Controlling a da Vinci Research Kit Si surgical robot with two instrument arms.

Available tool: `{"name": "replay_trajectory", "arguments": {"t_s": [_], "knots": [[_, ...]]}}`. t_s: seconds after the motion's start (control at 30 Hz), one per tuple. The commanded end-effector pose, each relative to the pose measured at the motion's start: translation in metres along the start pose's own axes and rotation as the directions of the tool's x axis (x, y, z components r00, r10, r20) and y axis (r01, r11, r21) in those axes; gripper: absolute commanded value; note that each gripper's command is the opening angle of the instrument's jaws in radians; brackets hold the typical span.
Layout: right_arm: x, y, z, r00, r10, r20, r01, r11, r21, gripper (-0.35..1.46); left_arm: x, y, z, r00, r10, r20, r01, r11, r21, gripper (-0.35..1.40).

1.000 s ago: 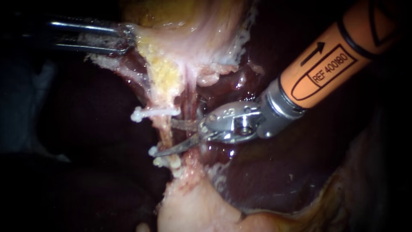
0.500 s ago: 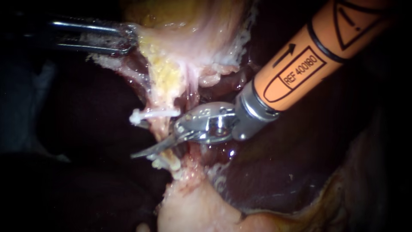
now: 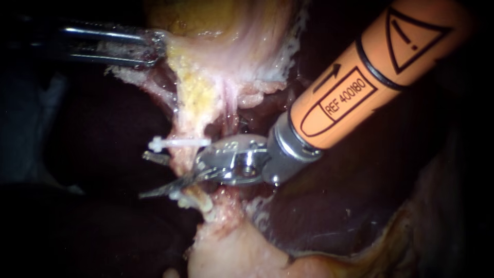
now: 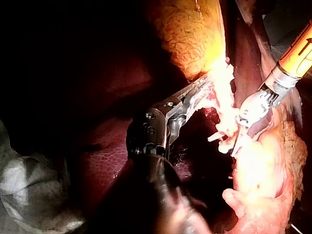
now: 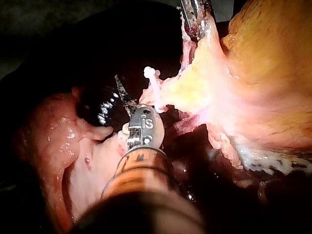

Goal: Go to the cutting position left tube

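While the left instrument, entering from 9 o'c. and ending near 11 o'c., has its jaws clamped on the pale edge of the gallbladder and holds it taut, the right instrument comes in from 2 o'c. w/ its two blades parted. The left tube, a thin pale strand running 12-to-6 just left of centre, lies in the gap btwn the blades. One blade tip shows on the strand's 9 o'c. side just under the upper clip. The other tip sits lower, just above the lower clips. Whether either blade touches the strand cannot be told. Dark liver fills 3 to 5 o'c.

Judgement: approach approx. complete, w/ blades set across the tube btwn clips. Risks:
1. The upper blade is very near the upper clip, so closing there could strike or loosen it.
2. The tips project past the tube into shadow, so unseen tissue behind could enter the bite.
3. Strong traction from the left instrument could tear the stretched strand.
4. If the tube is seated shallow in the blades, the cut may be partial.
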Motion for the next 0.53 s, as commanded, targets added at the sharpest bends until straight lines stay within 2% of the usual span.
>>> {"name": "replay_trajectory", "arguments": {"t_s": [0.03, 0.23, 0.53], "knots": [[0.0002, -0.0003, -0.0001, 1.000, -0.003, -0.004, 0.003, 1.000, 0.003, 1.30, 0.0000, 0.0000, 0.0000, 1.0000, 0.000, 0.000, 0.000, 1.000, -0.001, -0.35], [0.0013, -0.0012, -0.0003, 1.000, 0.005, -0.023, -0.005, 1.000, 0.011, 1.30, 0.0000, 0.0000, -0.0001, 1.0000, 0.000, 0.000, 0.000, 1.000, -0.001, -0.35], [0.0012, -0.0010, -0.0004, 1.000, 0.005, -0.023, -0.005, 1.000, 0.011, 1.30, 0.0000, -0.0001, 0.0000, 1.0000, 0.001, 0.000, -0.001, 1.000, -0.001, -0.35]]}}
